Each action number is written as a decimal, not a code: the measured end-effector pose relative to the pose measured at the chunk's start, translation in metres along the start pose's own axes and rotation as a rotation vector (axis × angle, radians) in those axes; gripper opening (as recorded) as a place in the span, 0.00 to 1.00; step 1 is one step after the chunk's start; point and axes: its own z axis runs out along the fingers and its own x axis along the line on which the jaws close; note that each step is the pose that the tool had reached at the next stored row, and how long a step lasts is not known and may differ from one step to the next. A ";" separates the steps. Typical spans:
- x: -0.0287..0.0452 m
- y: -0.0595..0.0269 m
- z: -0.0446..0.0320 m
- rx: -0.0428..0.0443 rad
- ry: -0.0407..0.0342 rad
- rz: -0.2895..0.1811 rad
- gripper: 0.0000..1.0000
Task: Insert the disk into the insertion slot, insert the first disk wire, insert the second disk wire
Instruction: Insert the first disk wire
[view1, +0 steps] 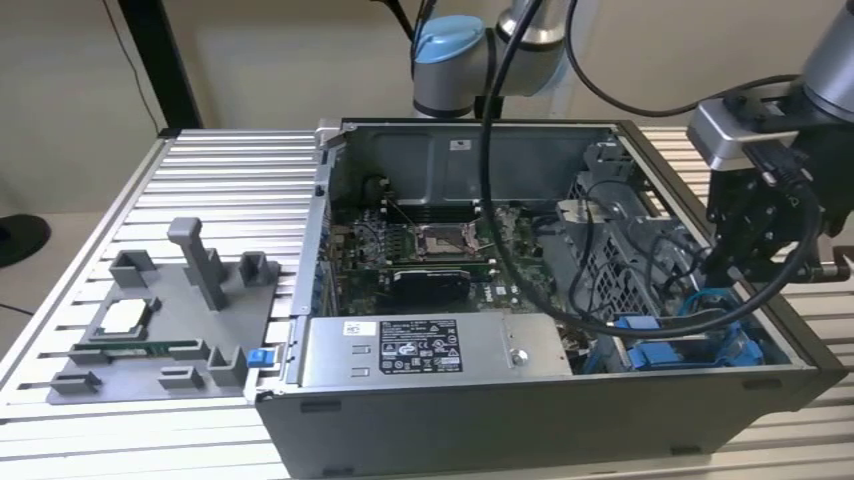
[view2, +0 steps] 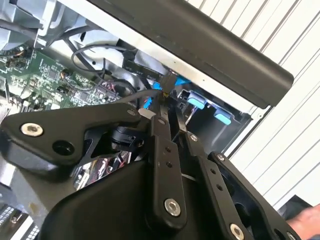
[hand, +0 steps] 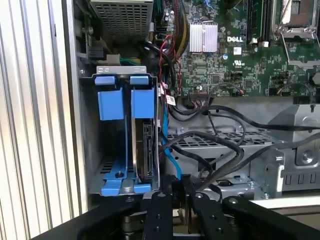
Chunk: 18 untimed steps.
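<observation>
The disk (hand: 146, 150) stands on edge in its blue carrier (hand: 143, 101), seated in the insertion slot (hand: 120, 70) of the grey drive cage. In the exterior view my gripper (view1: 747, 268) hangs just above that cage (view1: 681, 345), at the near corner of the case on the exterior view's right. In the second wrist view my gripper (view2: 167, 95) has its fingers drawn together on the black connector of a disk wire (view2: 131, 96), just above the blue tabs (view2: 196, 100). The first wrist view puts my gripper (hand: 176, 189) close beside the disk's rear edge, among black wires (hand: 220, 160).
A second blue carrier (hand: 110, 100) fills the neighbouring bay. A thin blue cable (hand: 168, 150) runs along the disk. The silver power-supply box (view1: 400, 348) lies along the case front, the motherboard (view1: 427, 250) behind it. A grey fixture tray (view1: 147, 330) sits on the slatted table.
</observation>
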 end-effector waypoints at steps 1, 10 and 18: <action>0.0001 0.0012 -0.0001 0.0004 -0.0001 0.000 0.00; 0.0022 0.0046 0.0009 -0.0182 0.0073 0.016 0.00; 0.0046 0.0046 0.0039 -0.0451 0.0187 0.025 0.00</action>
